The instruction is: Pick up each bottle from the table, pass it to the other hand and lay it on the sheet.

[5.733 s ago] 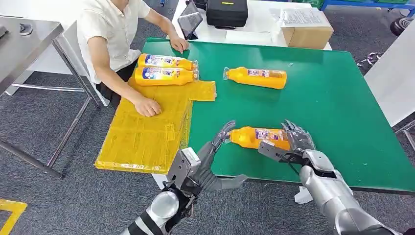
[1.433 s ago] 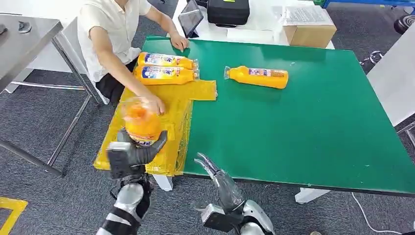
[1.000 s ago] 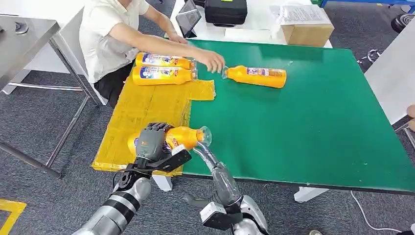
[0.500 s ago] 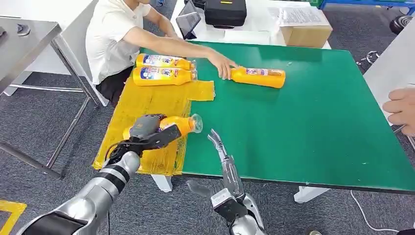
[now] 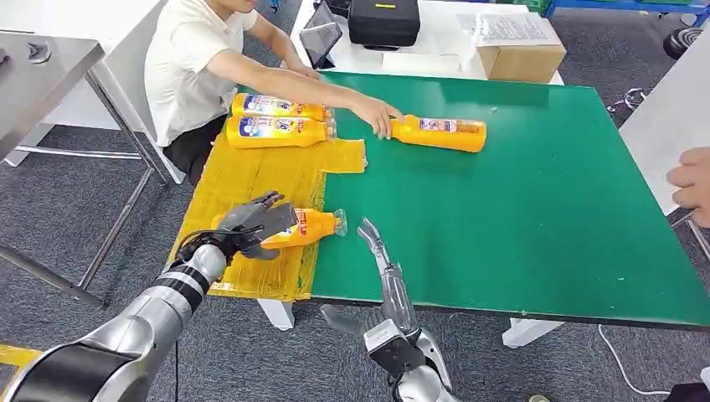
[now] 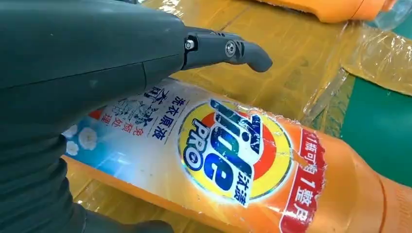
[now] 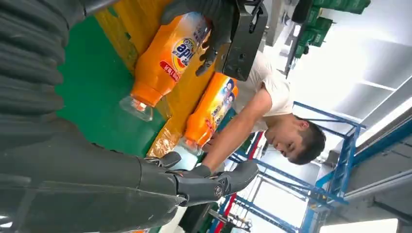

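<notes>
Lower left of the head view, the left hand spreads its open fingers over an orange detergent bottle lying on the yellow sheet; low at centre, the right hand hangs with fingers apart, holding nothing. A person's hand touches another bottle on the green table.

Across the left wrist view, dark fingers arch over the bottle's label.

Along the right wrist view's lower edge, the fingers stay spread.

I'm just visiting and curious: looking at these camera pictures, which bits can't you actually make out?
- Head view: whether the left hand still touches the bottle or is just clear of it; its fingers cover the bottle's rear.
- Left wrist view: the bottle's cap end, cut off by the picture edge.
- Head view: the neck of the far bottle, covered by the person's hand.
- Head view: the papers on the cardboard box, too small to read.
</notes>
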### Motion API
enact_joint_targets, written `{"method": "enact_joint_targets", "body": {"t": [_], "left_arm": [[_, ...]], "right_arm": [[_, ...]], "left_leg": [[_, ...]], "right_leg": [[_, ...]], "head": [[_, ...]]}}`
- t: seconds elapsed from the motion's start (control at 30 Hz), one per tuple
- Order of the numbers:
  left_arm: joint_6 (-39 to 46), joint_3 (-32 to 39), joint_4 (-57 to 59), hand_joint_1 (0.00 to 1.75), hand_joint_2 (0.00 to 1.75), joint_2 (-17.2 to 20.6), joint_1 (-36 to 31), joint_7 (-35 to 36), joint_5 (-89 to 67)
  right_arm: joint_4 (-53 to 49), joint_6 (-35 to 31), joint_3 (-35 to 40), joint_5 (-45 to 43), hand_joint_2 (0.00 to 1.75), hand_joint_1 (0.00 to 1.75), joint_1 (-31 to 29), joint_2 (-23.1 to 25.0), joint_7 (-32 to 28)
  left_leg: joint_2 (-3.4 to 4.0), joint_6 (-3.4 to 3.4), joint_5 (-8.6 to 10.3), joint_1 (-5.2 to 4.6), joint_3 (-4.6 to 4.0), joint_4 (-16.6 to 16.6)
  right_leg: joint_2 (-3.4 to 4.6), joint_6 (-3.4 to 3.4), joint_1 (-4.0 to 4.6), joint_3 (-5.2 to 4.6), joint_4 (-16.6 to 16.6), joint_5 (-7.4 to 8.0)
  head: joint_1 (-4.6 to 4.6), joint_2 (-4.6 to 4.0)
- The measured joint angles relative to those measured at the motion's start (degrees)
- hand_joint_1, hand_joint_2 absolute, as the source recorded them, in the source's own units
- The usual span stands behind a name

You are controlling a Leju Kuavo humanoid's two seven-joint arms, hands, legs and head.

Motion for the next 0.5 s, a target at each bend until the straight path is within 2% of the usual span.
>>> {"method": "enact_joint_targets", "body": {"t": [0.5], "left_arm": [[0.0,0.0,0.8,0.0,1.75,0.1,-0.3,0.0,0.0]], "right_arm": [[0.0,0.0,0.1,0.0,1.75,0.0,-0.2,-0.2,0.0]], "left_leg": [[0.0,-0.01,0.0,0.01,0.06,0.0]], "right_leg": [[0.0,-0.01,0.01,0.04,0.0,-0.01]], "head": [[0.0,0.0]]}}
